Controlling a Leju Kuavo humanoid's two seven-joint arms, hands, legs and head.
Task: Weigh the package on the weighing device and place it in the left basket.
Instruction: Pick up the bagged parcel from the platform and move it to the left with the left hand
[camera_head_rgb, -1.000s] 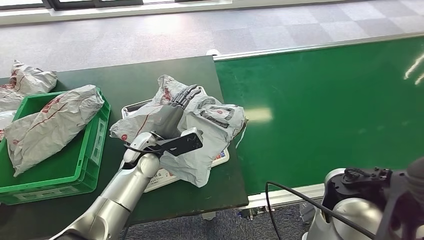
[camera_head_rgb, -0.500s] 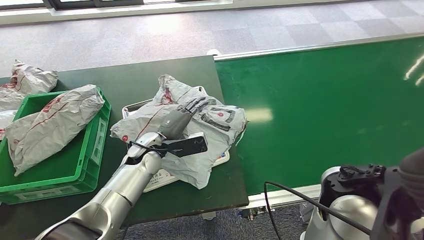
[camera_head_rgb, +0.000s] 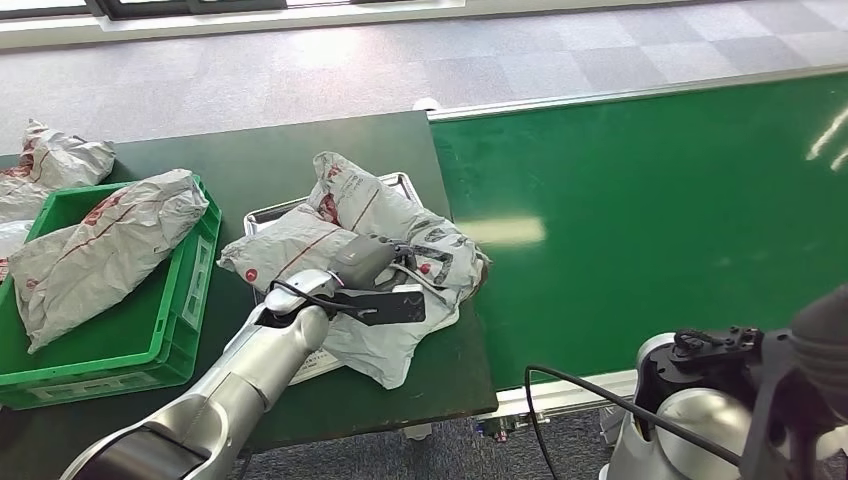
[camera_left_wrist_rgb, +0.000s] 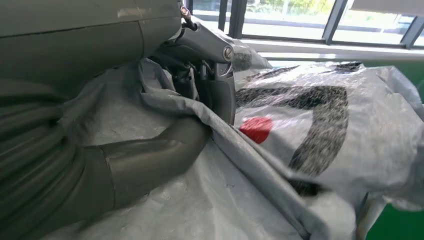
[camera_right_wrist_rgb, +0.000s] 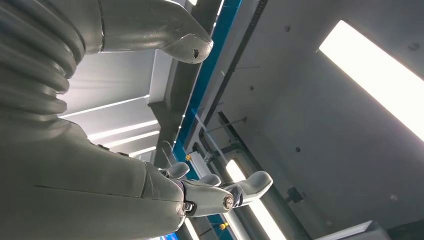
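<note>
One crumpled grey plastic mailer package (camera_head_rgb: 390, 225) sits on the silver tray scale (camera_head_rgb: 262, 213), under the left robot hand (camera_head_rgb: 375, 258), fingers clamped into its film. Best lift high to clear the rim, then swing toward the green plastic basket (camera_head_rgb: 170, 335) beyond the forearm. Right robot hand (camera_right_wrist_rgb: 220, 192) idle, fingers apart, holding nothing.

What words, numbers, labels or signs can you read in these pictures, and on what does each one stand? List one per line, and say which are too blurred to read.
No text can be read.
Package on the weighing device: red and black logo marks, a red dot, too blurred to read.
Weighing device front panel: small print, too small to read.
Bag in the green basket: red marks, unreadable.
</note>
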